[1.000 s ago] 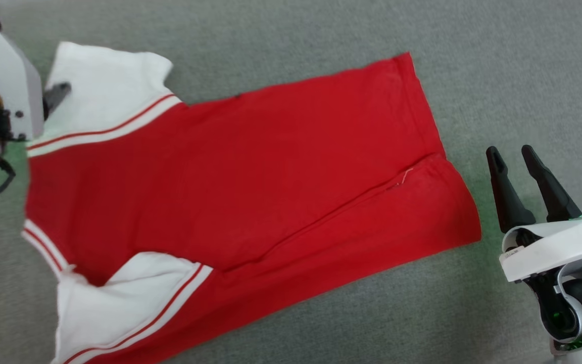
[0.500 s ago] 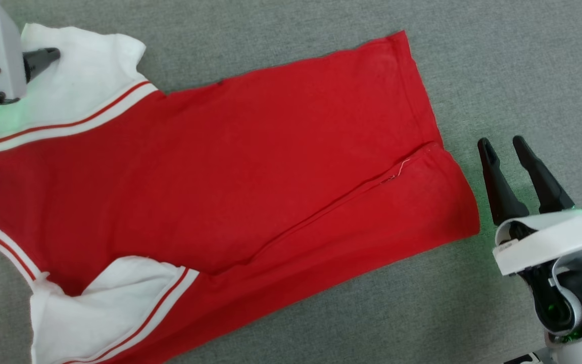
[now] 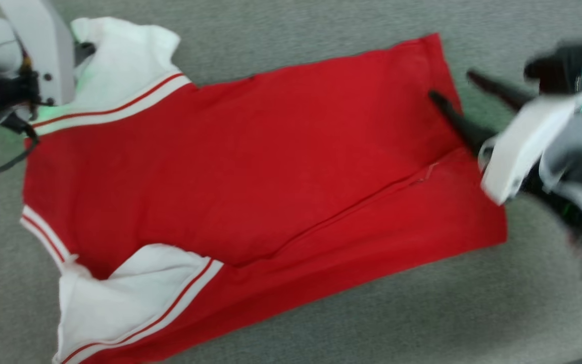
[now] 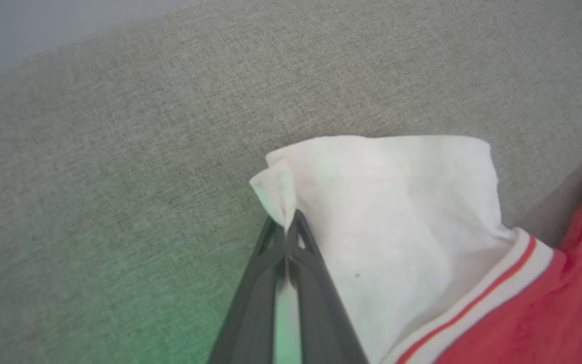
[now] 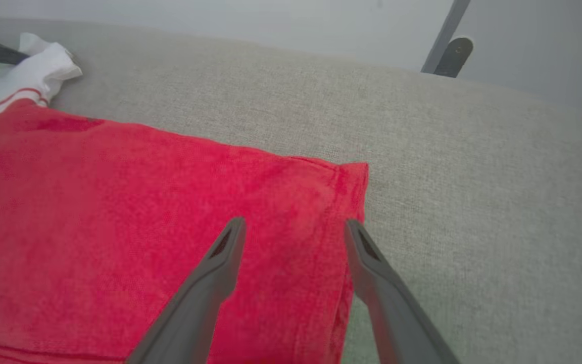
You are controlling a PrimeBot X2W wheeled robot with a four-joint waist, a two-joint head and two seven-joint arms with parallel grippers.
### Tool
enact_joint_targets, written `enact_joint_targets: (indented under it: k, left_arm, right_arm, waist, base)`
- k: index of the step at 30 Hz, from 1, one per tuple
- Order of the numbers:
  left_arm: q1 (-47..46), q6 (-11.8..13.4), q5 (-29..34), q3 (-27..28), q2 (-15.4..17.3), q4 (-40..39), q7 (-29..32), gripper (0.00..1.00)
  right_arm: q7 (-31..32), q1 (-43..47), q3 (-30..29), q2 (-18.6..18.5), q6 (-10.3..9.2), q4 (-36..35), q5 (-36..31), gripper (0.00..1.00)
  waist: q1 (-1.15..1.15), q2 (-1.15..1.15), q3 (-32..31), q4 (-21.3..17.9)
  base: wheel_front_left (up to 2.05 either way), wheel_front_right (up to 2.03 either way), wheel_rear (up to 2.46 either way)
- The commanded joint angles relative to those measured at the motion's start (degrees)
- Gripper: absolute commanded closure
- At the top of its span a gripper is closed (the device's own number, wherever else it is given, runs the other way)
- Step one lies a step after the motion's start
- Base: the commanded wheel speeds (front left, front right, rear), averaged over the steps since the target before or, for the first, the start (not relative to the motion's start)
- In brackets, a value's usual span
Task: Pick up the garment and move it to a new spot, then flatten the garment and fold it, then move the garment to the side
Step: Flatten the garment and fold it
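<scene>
Head: we see the garment (image 3: 250, 167) spread on the grey surface (image 3: 321, 30), white panels to our left. Left gripper (image 3: 84, 50) sits at the far white corner. Right gripper (image 3: 451, 85) is blurred, fingers apart over the far hem corner.
Left wrist: left gripper (image 4: 288, 225) is clamped on the garment's (image 4: 397, 202) white corner, fabric bunched at the tips.
Right wrist: right gripper (image 5: 295, 225) is spread wide over the garment's (image 5: 119, 202) red hem corner, grasping nothing.

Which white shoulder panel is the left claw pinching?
The far white panel, its corner bunched in the shut left claw; the near white panel lies free.
</scene>
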Motion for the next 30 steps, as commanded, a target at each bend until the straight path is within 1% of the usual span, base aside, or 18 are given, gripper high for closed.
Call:
enact_joint_targets:
  k: [1,5,8,14,15,17,20,21,22,23,27,30]
  left_arm:
    - [-0.64,-0.13,-0.50,-1.40,-0.49,-0.98,-0.65,1.00]
    - [-2.18,-0.13,-1.48,-3.65,-0.85,-2.21,-2.17,1.00]
    - [-3.22,-0.13,-2.35,-5.08,-1.19,-2.60,-3.12,1.00]
    - [-4.89,-0.12,-4.08,-7.75,-2.28,-2.41,-5.11,1.00]
    - [-4.89,-0.12,-4.08,-7.75,-2.28,-2.41,-5.11,1.00]
    - [-5.37,-0.05,-4.74,-8.67,-2.67,-2.46,-5.74,1.00]
    - [-6.13,-0.05,-5.71,-9.89,-3.03,-2.63,-6.58,1.00]
    - [-6.29,-0.05,-6.11,-10.34,-3.10,-2.66,-6.84,1.00]
    - [-6.51,-0.05,-6.40,-10.79,-3.15,-2.67,-7.05,1.00]
    - [-6.67,-0.05,-6.64,-11.18,-3.24,-2.77,-7.41,1.00]
    - [-6.11,-0.06,-8.38,-12.25,-3.68,-2.85,-10.15,1.00]
    - [-4.50,-0.06,-10.02,-12.93,-4.19,-3.14,-13.17,1.00]
  right_arm:
    - [4.56,-4.89,1.47,-1.91,-0.04,2.48,1.06,0.00]
    - [15.08,-12.48,3.45,-4.02,-0.04,8.42,4.78,0.00]
    - [19.60,-17.00,4.04,-4.79,-0.04,12.82,6.42,0.00]
    - [22.16,-22.25,5.32,-4.27,-0.04,22.20,6.24,0.00]
    - [22.16,-22.25,5.32,-4.27,-0.04,22.20,6.24,0.00]
    - [22.43,-23.00,6.14,-4.07,-0.04,24.62,6.95,0.00]
    - [21.17,-23.53,7.45,-3.83,-0.04,27.31,7.39,0.01]
    - [20.77,-23.78,7.88,-3.70,-0.04,28.02,7.82,0.51]
    - [20.46,-23.98,8.39,-3.62,-0.04,28.63,8.17,0.79]
    - [20.02,-24.22,8.92,-3.58,-0.04,29.09,8.55,1.00]
    - [17.14,-24.52,10.51,-4.66,-0.04,30.25,9.89,1.00]
    - [14.23,-23.54,11.63,-5.50,-0.04,30.48,10.59,1.00]
  waist:
    - [0.00,0.00,0.95,2.29]
    - [0.00,0.00,1.79,4.68]
    - [0.00,0.00,2.29,5.96]
    - [0.00,0.00,2.99,7.86]
    - [0.00,0.00,2.99,7.86]
    - [0.00,0.00,3.17,8.22]
    - [0.00,0.00,3.46,8.64]
    - [0.00,0.00,3.52,8.75]
    - [0.00,0.00,3.56,8.85]
    - [0.00,0.00,3.52,8.96]
    - [0.00,0.00,2.07,9.63]
    - [0.00,0.00,-0.83,10.46]
  base:
    - [0.00,0.00,0.00]
    - [0.00,0.00,0.00]
    - [0.00,0.00,0.00]
    - [0.00,0.00,0.00]
    - [0.00,0.00,0.00]
    - [0.00,0.00,0.00]
    - [0.00,0.00,0.00]
    - [0.00,0.00,0.00]
    - [0.00,0.00,0.00]
    - [0.00,0.00,0.00]
    - [0.00,0.00,0.00]
    - [0.00,0.00,0.00]
